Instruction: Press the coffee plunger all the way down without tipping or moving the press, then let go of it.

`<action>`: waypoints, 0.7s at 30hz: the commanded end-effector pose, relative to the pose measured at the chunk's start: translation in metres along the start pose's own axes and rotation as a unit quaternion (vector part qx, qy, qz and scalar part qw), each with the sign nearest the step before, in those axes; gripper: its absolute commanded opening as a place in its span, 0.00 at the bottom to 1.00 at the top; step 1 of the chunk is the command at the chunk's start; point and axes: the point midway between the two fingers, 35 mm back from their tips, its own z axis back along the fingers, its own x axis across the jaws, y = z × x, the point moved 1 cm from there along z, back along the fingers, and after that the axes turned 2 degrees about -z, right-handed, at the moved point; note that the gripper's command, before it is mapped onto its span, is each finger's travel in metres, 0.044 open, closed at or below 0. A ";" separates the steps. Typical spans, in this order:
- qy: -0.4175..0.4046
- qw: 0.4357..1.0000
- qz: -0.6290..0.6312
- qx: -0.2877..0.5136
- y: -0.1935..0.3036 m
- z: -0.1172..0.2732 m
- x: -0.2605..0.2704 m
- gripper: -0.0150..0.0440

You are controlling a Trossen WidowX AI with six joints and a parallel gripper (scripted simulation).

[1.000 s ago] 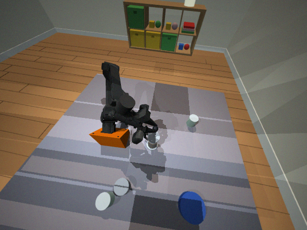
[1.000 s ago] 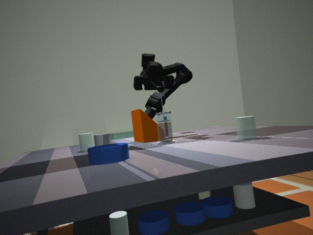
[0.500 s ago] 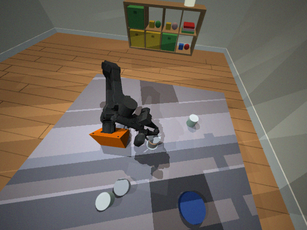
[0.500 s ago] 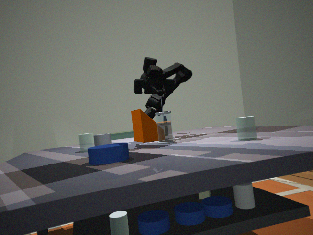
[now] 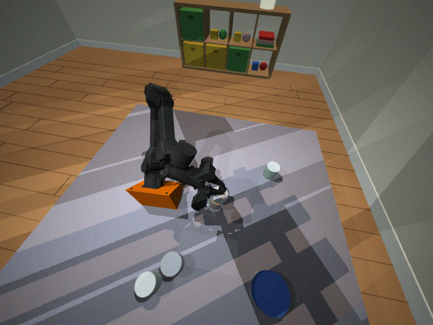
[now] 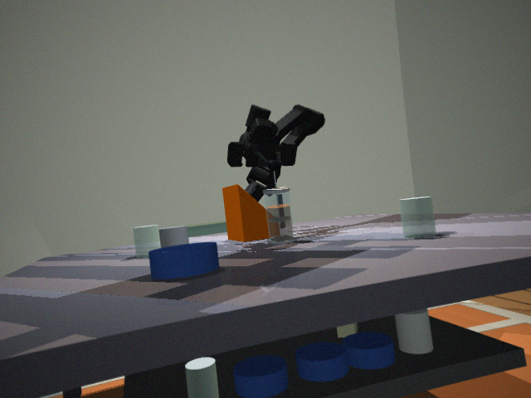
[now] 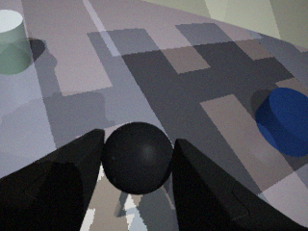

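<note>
Gripper [image 5: 217, 193] closed on the plunger atop coffee press [image 5: 215, 202], just right of orange base [image 5: 155, 195]. Blue disc [image 5: 270, 292] well in front.

A home-like room: brown plank wooden floor [image 5: 87, 91], grey walls, and a wooden cube shelf [image 5: 231, 36] holding coloured boxes and toys.
</note>
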 end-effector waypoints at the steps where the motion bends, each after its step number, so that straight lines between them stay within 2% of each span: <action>1: -0.002 0.999 -0.026 0.026 0.027 -0.008 0.001 0.45; 21: -0.004 0.999 -0.026 0.024 0.024 -0.022 -0.001 0.45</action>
